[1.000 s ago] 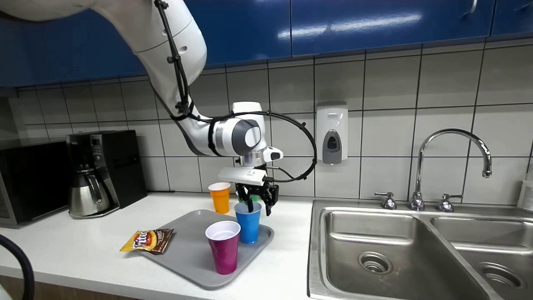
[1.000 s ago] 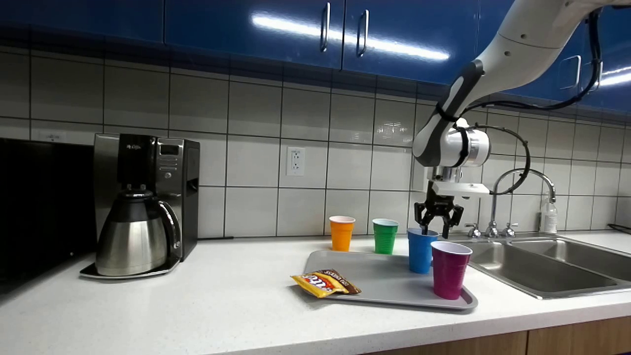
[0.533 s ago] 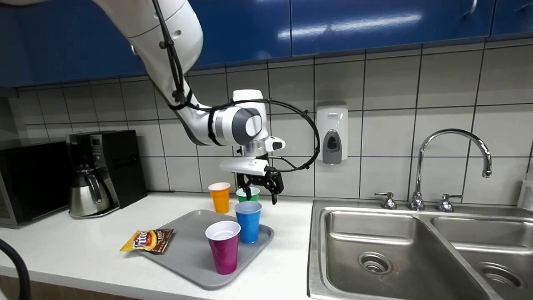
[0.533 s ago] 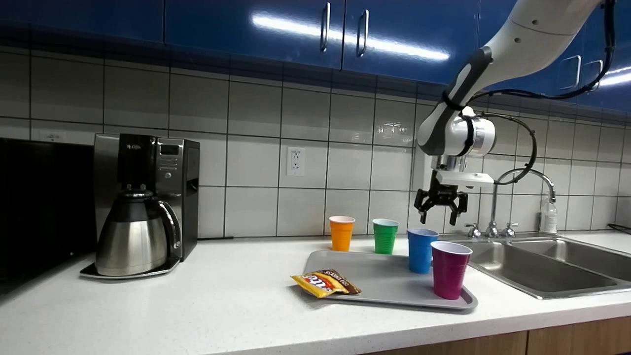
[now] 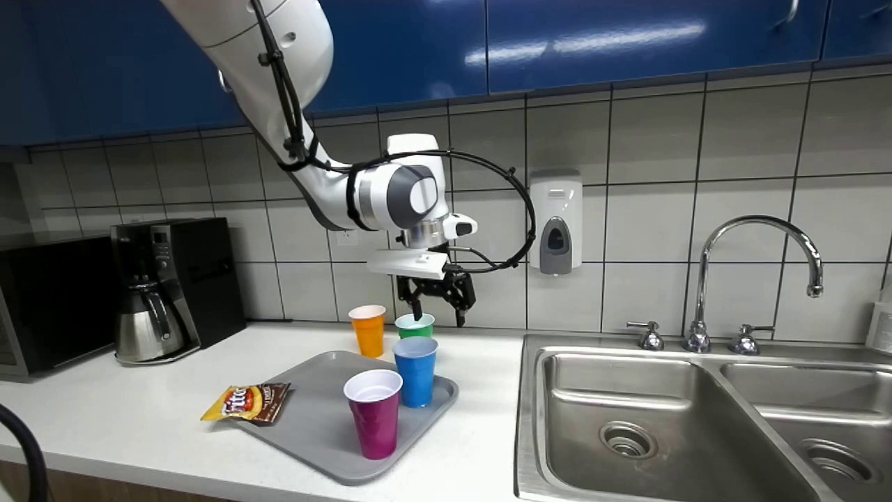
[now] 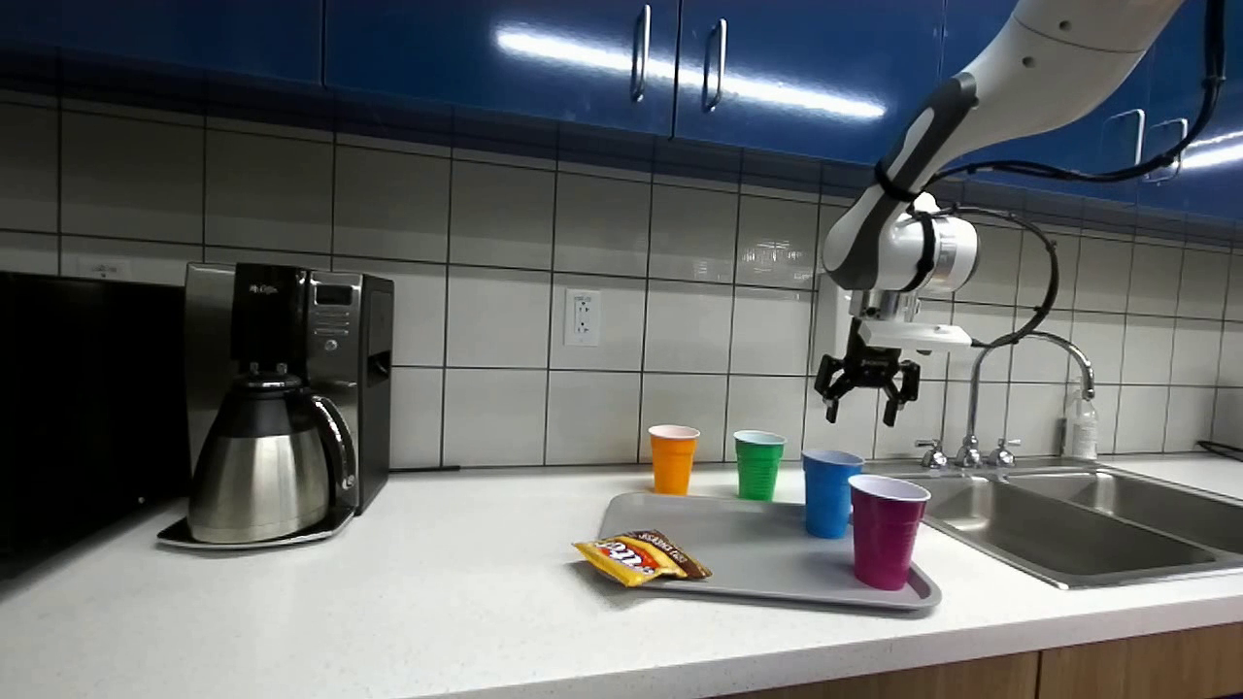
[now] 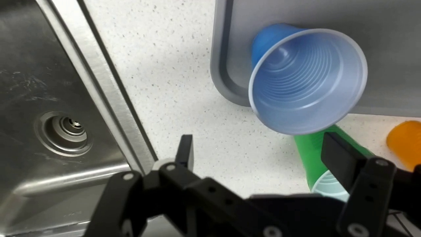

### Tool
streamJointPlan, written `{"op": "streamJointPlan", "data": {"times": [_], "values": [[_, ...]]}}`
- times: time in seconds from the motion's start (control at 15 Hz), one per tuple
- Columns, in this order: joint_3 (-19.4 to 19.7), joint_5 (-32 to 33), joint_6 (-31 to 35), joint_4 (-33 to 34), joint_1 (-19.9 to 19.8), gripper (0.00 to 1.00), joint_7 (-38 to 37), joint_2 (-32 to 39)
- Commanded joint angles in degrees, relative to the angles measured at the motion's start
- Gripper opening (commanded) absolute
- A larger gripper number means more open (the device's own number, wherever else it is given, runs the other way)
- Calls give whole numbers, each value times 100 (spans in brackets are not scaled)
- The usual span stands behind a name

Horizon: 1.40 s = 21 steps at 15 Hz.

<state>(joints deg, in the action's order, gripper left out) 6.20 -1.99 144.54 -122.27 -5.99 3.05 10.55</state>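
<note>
The gripper (image 5: 439, 317) had risen since the frame a second earlier, when one finger dipped into the blue cup (image 5: 417, 376); the cups had stayed where they were. In an exterior view, its fingers hung spread apart, pointing down, higher than the blue cup's rim and clear of it. That cup stood upright on the grey tray (image 5: 313, 397), near the purple cup (image 5: 376, 422). A snack packet (image 5: 247, 403) lay partly over the tray's edge. In an exterior view, the orange cup (image 6: 673, 461) and the green cup (image 6: 758, 468) stood behind the tray on the white counter (image 6: 437, 602), with the sink (image 6: 1058, 534) off to the right. In the wrist view, the blue cup's mouth showed wide, close to the tray's rounded corner; a finger partly hid the green cup, and the drain (image 7: 64, 133) showed at the left.
</note>
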Motion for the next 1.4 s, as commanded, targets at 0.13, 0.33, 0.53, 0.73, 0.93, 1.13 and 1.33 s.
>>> {"op": "streamJointPlan", "data": {"times": [0.13,0.33,0.53,0.73,0.93,1.13,1.33], "values": [[5,178,-135,300,68,100,-346,48],[-6,160,-115,421,102,100,-455,121],[-3,187,-97,535,156,100,-618,228],[17,288,-65,643,238,100,-844,360],[14,374,-80,724,302,100,-1030,463],[10,436,-67,792,384,100,-1186,553],[0,469,-53,851,469,100,-1278,624]]}}
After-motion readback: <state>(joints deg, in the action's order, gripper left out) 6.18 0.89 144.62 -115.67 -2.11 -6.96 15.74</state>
